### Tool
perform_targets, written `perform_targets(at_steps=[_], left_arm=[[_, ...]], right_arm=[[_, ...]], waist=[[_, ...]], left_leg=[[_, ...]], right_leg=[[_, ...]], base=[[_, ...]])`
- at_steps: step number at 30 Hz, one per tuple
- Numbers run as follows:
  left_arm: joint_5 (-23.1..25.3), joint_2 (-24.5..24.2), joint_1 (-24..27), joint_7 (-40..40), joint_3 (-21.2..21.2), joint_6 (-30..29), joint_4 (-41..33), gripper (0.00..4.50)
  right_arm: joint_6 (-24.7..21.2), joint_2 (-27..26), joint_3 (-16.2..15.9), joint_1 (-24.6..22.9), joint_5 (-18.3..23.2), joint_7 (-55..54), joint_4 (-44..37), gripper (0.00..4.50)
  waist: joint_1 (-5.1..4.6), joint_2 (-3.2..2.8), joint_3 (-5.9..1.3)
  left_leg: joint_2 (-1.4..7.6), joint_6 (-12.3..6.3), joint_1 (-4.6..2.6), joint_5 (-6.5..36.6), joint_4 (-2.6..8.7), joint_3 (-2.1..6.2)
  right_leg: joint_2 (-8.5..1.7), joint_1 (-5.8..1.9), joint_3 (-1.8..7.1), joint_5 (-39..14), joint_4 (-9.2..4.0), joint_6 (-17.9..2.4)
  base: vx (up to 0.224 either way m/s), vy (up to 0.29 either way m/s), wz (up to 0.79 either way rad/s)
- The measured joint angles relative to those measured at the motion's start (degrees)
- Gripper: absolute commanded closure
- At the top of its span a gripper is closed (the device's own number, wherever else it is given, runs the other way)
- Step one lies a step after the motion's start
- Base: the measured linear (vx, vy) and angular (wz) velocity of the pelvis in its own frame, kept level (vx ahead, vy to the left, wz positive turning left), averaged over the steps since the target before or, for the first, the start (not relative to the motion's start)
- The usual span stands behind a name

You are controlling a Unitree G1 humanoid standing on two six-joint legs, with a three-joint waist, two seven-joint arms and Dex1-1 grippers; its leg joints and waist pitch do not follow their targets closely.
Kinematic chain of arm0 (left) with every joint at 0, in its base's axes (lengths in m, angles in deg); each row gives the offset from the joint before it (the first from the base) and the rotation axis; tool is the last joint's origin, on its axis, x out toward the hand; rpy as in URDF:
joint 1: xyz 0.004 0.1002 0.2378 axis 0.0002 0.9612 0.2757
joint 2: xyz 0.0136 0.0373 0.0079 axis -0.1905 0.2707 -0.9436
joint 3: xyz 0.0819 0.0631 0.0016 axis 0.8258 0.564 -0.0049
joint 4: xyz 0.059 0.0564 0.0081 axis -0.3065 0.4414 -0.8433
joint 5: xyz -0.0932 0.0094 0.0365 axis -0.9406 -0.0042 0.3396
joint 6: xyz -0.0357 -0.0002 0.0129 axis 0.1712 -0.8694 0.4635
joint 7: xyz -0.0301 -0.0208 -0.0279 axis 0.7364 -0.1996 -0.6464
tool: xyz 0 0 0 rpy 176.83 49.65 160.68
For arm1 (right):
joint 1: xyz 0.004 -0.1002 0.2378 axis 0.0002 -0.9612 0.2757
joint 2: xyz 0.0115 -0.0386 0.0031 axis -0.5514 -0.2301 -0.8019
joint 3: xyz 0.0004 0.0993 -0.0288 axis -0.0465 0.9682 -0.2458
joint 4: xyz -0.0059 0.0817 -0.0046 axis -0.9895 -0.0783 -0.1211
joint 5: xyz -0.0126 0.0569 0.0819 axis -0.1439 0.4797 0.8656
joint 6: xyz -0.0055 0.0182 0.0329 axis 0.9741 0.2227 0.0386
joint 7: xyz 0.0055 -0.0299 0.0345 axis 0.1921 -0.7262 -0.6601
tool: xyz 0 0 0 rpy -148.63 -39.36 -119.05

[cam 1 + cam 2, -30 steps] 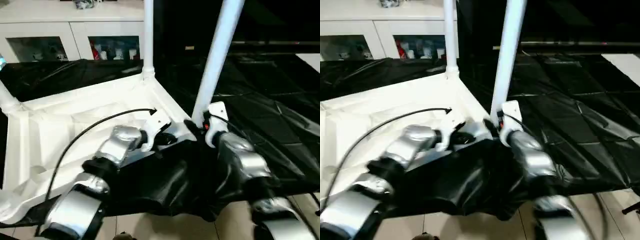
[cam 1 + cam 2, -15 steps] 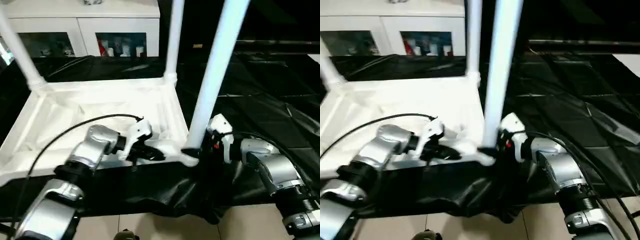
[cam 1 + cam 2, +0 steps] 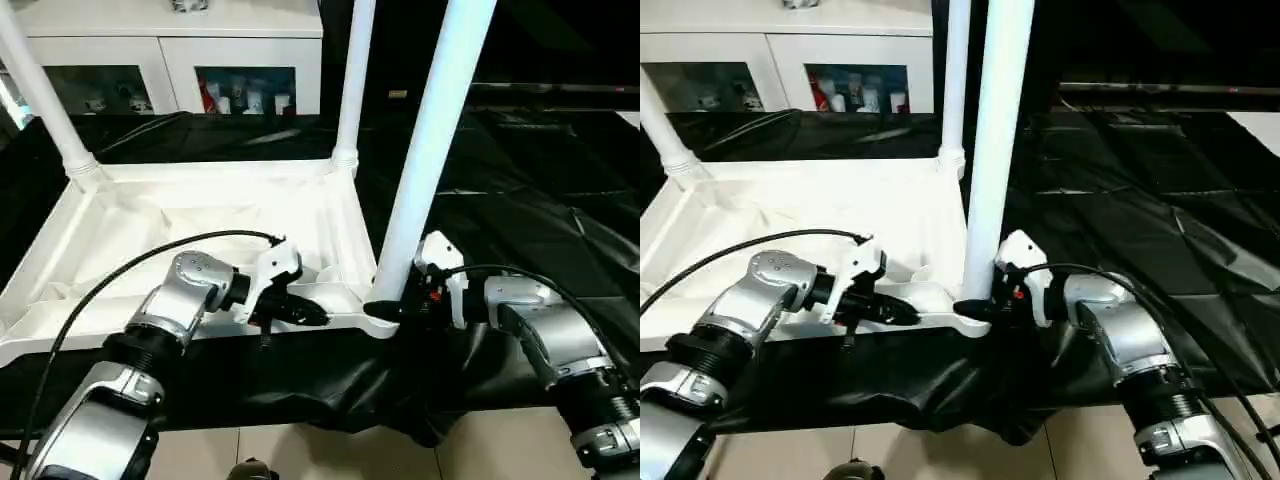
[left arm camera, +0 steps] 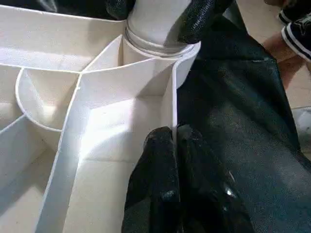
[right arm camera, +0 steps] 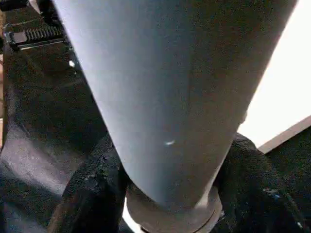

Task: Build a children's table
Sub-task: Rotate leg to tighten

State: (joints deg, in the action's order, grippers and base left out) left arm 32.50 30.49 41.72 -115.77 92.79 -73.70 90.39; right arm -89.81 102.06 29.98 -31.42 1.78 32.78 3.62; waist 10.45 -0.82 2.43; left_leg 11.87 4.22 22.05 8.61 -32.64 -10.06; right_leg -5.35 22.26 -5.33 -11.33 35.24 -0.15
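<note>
Surface: we see crinkled, glossy black plastic sheeting [image 3: 520, 210] covering the work surface, with pale floor tiles [image 3: 300, 455] along the bottom edge.
Background: a white glass-door cabinet [image 3: 160, 60] at upper left, small items behind its panes.
Table top: white ribbed plastic top [image 3: 170, 225], upside down at centre left, long axis running left to right.
Legs: smooth white tubes; we count a near-corner leg [image 3: 430, 140], a far-right leg [image 3: 352, 80] and a far-left leg [image 3: 40, 90], all pointing up from round sockets.
Left gripper [image 4: 172, 141]: fingers pinched together on the top's near rim wall.
Right gripper [image 5: 170, 194]: black fingers clasped around the near-corner leg just above its socket.
</note>
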Motion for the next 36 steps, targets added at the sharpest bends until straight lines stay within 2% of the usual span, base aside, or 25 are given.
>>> perform_targets(at_steps=[3, 7, 10, 11, 14, 17, 19, 20, 22, 26, 28, 36], left_arm=[[1.5, 2.7, -2.1, 7.0, -0.6, -0.1, 3.4, 4.5], [3.2, 6.9, -4.9, 16.8, -1.6, -1.0, 7.5, 4.5], [3.6, 9.8, -5.9, 22.2, -2.0, -1.8, 8.9, 4.5], [3.8, 11.0, -6.3, 24.8, -2.3, -2.3, 9.5, 4.5], [4.7, 13.1, -7.0, 29.0, -2.7, -2.8, 10.5, 4.5], [5.3, 13.9, -7.2, 30.3, -2.8, -2.9, 11.0, 4.5], [5.4, 13.9, -7.2, 30.5, -2.8, -2.9, 11.2, 4.5], [5.4, 13.9, -7.2, 30.5, -2.8, -2.8, 11.4, 4.5], [5.8, 13.9, -7.3, 30.6, -2.9, -2.3, 11.8, 4.5], [5.9, 13.9, -7.5, 30.4, -2.8, -1.1, 12.5, 4.5], [5.9, 13.5, -7.7, 29.5, -2.6, -0.1, 12.6, 4.5], [5.9, 12.8, -8.2, 25.6, -2.1, 3.6, 13.7, 4.5]], right_arm=[[-0.1, -3.3, 2.8, 0.2, -1.8, -8.6, 2.3, 2.39], [0.2, -9.8, 6.9, 2.3, -3.4, -24.0, 7.1, 2.44], [0.6, -13.1, 9.4, 3.3, -3.9, -32.9, 9.3, 2.45], [1.2, -15.8, 11.0, 4.3, -4.1, -38.2, 11.0, 2.46], [2.3, -20.0, 13.1, 6.1, -5.2, -47.8, 14.0, 2.46], [3.8, -21.9, 13.6, 7.0, -6.0, -51.8, 15.9, 2.46], [4.4, -22.3, 13.6, 7.2, -6.6, -52.4, 16.5, 2.46], [4.8, -22.4, 13.6, 7.2, -6.7, -52.6, 16.9, 2.11], [5.5, -23.0, 14.1, 7.8, -6.7, -53.1, 17.8, 1.76], [6.1, -23.3, 15.0, 8.2, -6.4, -52.9, 18.7, 1.43], [6.2, -22.5, 14.6, 7.9, -6.4, -51.2, 18.2, 1.43], [-0.7, -11.9, 9.4, -6.9, -5.8, -37.2, -4.9, 1.43]], waist=[[0.03, 0.01, 0.0], [-1.03, 0.01, -0.02], [-1.23, 0.03, -0.03], [-1.39, -0.03, -0.07], [-1.62, -0.06, -0.09], [-2.07, -0.09, -0.11], [-2.25, -0.09, -0.11], [-2.28, -0.09, -0.11], [-2.34, -0.09, -0.11], [-2.23, -0.1, -0.1], [-2.14, -0.17, -0.06], [-0.74, -0.31, 0.0]], left_leg=[[0.0, 0.02, -0.02, 0.0, -0.02, 0.02], [-0.02, 0.05, -0.09, 0.0, -0.06, 0.05], [-0.02, 0.05, -0.12, 0.0, -0.05, 0.05], [-0.02, 0.06, -0.14, 0.0, -0.01, 0.05], [-0.02, 0.06, -0.17, 0.0, 0.02, 0.05], [-0.03, 0.06, -0.25, 0.0, 0.03, 0.05], [-0.04, 0.06, -0.34, 0.0, 0.03, 0.05], [-0.04, 0.06, -0.4, 0.0, 0.05, 0.05], [-0.05, 0.06, -0.55, 0.0, 0.08, 0.05], [-0.07, 0.06, -0.58, 0.0, 0.25, 0.04], [-0.09, 0.06, -0.54, 0.0, 0.3, 0.04], [-0.07, 0.01, -0.11, 0.0, 0.25, 0.05]], right_leg=[[0.01, 0.0, 0.01, 0.1, 0.06, 0.0], [0.0, -0.02, 0.02, 0.2, 0.02, 0.0], [0.0, -0.05, 0.03, 0.2, -0.03, 0.0], [0.01, -0.05, 0.02, 0.2, -0.03, 0.0], [0.01, -0.06, 0.02, 0.2, -0.05, 0.0], [0.01, -0.19, 0.03, 0.2, -0.15, 0.0], [0.01, -0.27, 0.03, 0.2, -0.17, 0.0], [0.01, -0.32, 0.03, 0.2, -0.2, 0.0], [0.01, -0.41, 0.04, 0.2, -0.21, 0.0], [0.01, -0.41, 0.05, 0.1, -0.26, 0.1], [0.01, -0.38, 0.04, 0.2, -0.27, 0.0], [0.01, -0.2, 0.01, -0.1, -0.33, 0.3]], base=[[0.0, 0.0, 0.0], [0.0, 0.0, 0.0], [0.0, 0.0, 0.0], [0.0, 0.0, 0.0], [0.0, 0.0, 0.0], [0.0, 0.0, 0.0], [0.0, 0.0, 0.0], [0.0, 0.0, 0.0], [0.0, 0.0, 0.0], [0.0, 0.0, 0.0], [0.0, 0.0, 0.0], [0.0, 0.0, 0.0]])
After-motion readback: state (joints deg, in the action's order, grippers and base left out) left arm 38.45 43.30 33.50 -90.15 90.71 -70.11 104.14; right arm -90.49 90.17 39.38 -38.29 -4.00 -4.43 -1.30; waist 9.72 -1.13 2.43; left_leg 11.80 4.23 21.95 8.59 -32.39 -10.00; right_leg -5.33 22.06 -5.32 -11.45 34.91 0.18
